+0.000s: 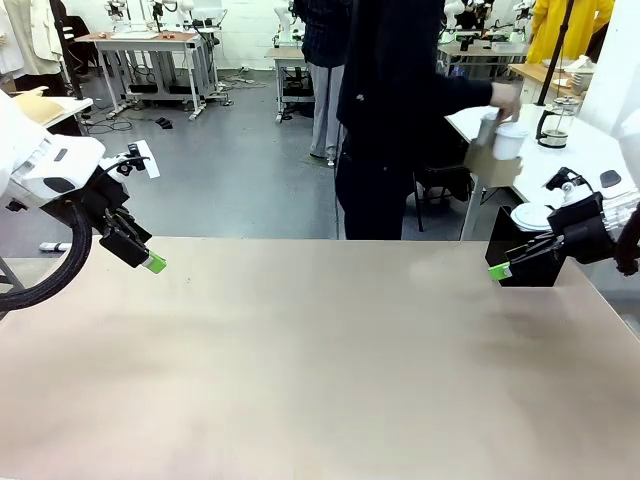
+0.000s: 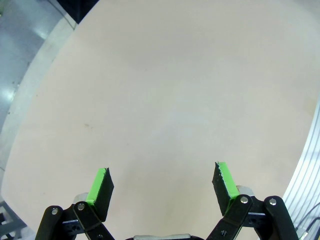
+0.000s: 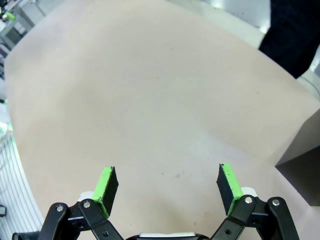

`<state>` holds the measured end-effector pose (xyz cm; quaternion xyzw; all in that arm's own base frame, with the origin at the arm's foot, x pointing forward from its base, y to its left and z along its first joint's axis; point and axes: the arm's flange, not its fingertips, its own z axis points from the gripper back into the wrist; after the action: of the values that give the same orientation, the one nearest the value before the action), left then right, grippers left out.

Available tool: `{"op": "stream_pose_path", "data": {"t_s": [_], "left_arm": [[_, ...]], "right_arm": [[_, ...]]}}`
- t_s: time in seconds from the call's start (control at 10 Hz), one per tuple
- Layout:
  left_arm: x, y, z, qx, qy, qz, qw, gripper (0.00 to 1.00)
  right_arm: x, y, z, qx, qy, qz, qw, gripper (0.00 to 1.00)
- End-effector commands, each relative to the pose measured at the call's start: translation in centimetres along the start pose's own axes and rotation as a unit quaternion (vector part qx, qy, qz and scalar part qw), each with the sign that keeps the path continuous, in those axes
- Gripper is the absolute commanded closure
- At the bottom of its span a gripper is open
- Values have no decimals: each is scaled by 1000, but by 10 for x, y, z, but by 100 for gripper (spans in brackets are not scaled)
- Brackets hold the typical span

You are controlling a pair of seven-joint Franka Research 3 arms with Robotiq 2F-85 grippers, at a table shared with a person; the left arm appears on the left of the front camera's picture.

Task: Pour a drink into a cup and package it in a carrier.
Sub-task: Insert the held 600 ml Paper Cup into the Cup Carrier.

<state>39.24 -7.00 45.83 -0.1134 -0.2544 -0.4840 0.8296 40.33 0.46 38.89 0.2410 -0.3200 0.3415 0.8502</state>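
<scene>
**End effectors idling apart; person bringing cup and carrier**

Left end effector [image 1: 152,262] at 9 o'clock and right end effector [image 1: 498,270] at 3 o'clock are hanging open, empty, over the desk [image 1: 320,380]. At 1 o'clock, beyond the desk, a hand [image 1: 503,98] is carrying the cup [image 1: 508,141] in the carrier [image 1: 492,165]: light, crushable; grip gently, mid-wall.

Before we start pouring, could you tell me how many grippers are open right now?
2. The left gripper hangs over the table's left side; the right gripper is at its right, by the black box. Both are empty.
</scene>
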Motion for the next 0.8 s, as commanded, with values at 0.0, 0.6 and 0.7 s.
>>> {"op": "stream_pose_path", "data": {"t_s": [0.0, 0.6, 0.7], "left_arm": [[1, 0, 0, -6, -5, 6, 1000, 0], [1, 0, 0, -6, -5, 6, 1000, 0], [1, 0, 0, -6, -5, 6, 1000, 0]], "right_arm": [[1, 1, 0, 0, -2, -3, 1000, 0], [1, 1, 0, 0, -2, -3, 1000, 0], [1, 1, 0, 0, -2, -3, 1000, 0]]}}
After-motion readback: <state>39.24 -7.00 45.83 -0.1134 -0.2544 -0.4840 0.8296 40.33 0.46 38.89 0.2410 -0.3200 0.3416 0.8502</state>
